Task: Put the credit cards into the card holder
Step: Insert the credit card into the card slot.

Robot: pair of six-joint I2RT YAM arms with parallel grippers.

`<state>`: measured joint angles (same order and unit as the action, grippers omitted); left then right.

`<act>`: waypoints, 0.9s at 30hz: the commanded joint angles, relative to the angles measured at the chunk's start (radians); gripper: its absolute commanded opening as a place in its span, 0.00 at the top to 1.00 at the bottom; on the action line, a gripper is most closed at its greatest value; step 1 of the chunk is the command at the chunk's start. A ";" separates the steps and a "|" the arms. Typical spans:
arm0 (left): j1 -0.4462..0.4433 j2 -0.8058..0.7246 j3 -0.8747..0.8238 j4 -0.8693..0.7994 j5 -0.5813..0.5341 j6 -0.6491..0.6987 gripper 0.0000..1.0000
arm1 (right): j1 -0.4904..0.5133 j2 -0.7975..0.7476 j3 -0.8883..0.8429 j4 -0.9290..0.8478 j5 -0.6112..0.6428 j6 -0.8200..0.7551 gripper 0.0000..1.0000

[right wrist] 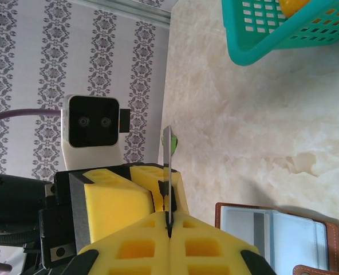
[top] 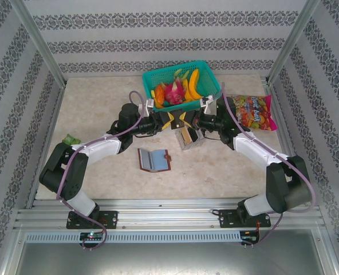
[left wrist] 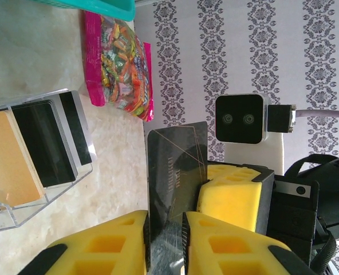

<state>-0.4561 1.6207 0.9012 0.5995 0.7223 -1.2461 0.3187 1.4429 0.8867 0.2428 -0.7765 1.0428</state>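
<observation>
Hands meet above the counter, left hand facing right hand; the wallet lies open nearby, apparently unfilled. Left wrist: left fingers parted astride a dark card; a clear box holds a tan card and black cards. Right wrist: right hand pinches the dark card; none stowed yet.

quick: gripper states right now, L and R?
Left gripper: black card sits between its fingers; not gripping it yet.
Right gripper: closed on the same black card.
</observation>
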 commanded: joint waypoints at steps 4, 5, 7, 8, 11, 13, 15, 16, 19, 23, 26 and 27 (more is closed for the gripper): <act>0.010 -0.005 -0.006 0.092 0.029 -0.013 0.92 | -0.004 0.032 0.007 0.029 -0.035 0.003 0.97; 0.010 -0.005 -0.009 0.091 0.029 -0.015 0.96 | -0.004 0.035 0.007 0.025 -0.034 0.001 0.95; 0.011 -0.013 -0.017 0.085 0.029 -0.015 1.00 | -0.004 0.037 0.011 0.003 -0.029 -0.011 0.91; 0.011 -0.022 -0.026 0.077 0.025 -0.012 1.00 | -0.004 0.037 0.014 -0.016 -0.024 -0.023 0.85; 0.013 -0.060 -0.067 0.037 0.007 0.001 1.00 | -0.001 0.025 0.012 -0.099 0.020 -0.082 0.72; 0.013 -0.106 -0.102 -0.034 -0.010 0.030 1.00 | 0.010 0.014 0.012 -0.197 0.083 -0.142 0.67; 0.013 -0.171 -0.139 -0.181 -0.045 0.090 1.00 | 0.045 0.004 0.031 -0.339 0.189 -0.226 0.67; 0.013 -0.203 -0.162 -0.235 -0.066 0.109 1.00 | 0.068 0.002 0.040 -0.389 0.238 -0.258 0.67; 0.011 -0.320 -0.227 -0.446 -0.156 0.166 1.00 | 0.146 -0.004 0.042 -0.425 0.319 -0.300 0.75; -0.023 -0.428 -0.293 -0.608 -0.259 0.218 1.00 | 0.275 0.026 0.046 -0.390 0.387 -0.292 0.85; -0.055 -0.458 -0.321 -0.662 -0.317 0.222 1.00 | 0.359 0.076 0.067 -0.372 0.424 -0.274 0.90; -0.064 -0.474 -0.331 -0.677 -0.342 0.219 1.00 | 0.385 0.090 0.071 -0.362 0.436 -0.264 0.90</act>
<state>-0.4911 1.1782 0.5964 0.0669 0.4850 -1.0782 0.6498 1.4925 0.9195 -0.1265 -0.4271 0.7853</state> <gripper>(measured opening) 0.066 0.101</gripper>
